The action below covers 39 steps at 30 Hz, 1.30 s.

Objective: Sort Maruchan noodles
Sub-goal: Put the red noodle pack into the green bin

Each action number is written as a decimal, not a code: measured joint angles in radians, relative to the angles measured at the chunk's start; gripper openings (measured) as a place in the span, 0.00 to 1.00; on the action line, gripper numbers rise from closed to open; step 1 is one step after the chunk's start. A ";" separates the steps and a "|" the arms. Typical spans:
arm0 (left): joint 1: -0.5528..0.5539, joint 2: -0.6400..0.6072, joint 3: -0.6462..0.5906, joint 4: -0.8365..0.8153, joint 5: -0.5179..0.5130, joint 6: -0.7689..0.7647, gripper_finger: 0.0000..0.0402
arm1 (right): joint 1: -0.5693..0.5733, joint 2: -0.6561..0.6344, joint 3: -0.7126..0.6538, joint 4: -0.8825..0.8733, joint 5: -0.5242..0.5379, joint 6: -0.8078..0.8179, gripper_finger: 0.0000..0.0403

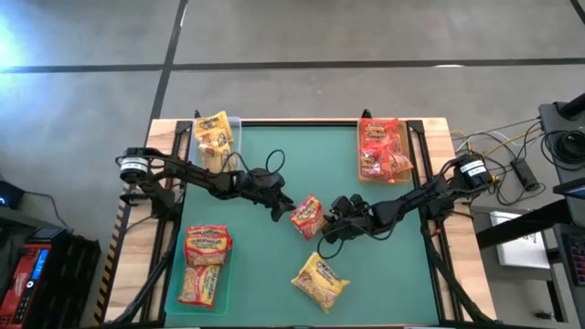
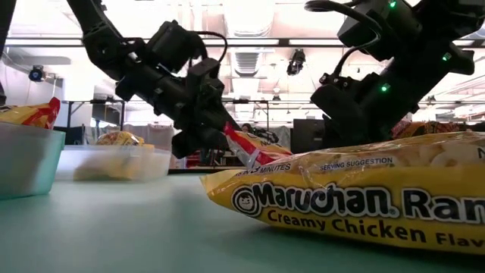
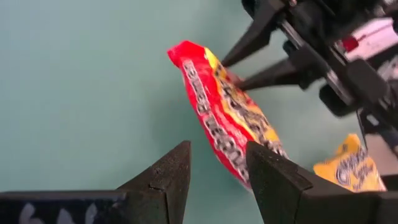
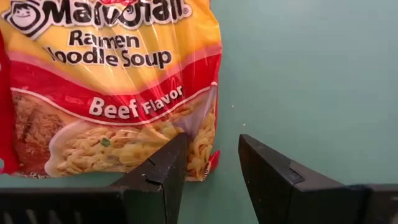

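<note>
A red-and-yellow Maruchan beef packet stands tilted on its edge at the table's middle, between my two grippers. My left gripper is open at the packet's left end. My right gripper is open at its right side, with the printed face toward that wrist camera. A yellow creamy-chicken packet lies flat nearer the front edge and fills the low view. My left gripper has one finger in front of the packet's near end, still short of it. Its other finger stands clear, and the gap shows part of the packet and bare table. My right gripper reaches slanting down from the table's right. Its fingertips meet the packet's yellow face near a corner, one finger in front of that corner.
Yellow packets fill a tray at the far left. Red ones fill a tray at the far right, and red-and-yellow ones a tray at the near left. Cables hang off the table's right side.
</note>
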 joint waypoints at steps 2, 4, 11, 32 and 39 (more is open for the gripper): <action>0.003 0.015 0.017 -0.005 -0.004 -0.028 0.34 | 0.000 0.000 0.000 0.000 0.000 -0.012 0.34; 0.003 0.039 0.042 -0.006 -0.001 -0.054 0.34 | 0.000 0.001 -0.001 0.002 0.001 -0.023 0.35; 0.037 0.123 0.135 -0.075 0.033 -0.108 0.34 | 0.001 0.002 -0.003 0.000 0.021 -0.035 0.34; 0.146 0.139 0.171 -0.108 0.301 -0.159 0.34 | 0.000 0.003 -0.004 0.008 0.034 -0.124 0.33; 0.133 0.163 0.173 -0.121 0.295 -0.215 0.34 | 0.000 0.003 -0.004 0.010 0.034 -0.150 0.33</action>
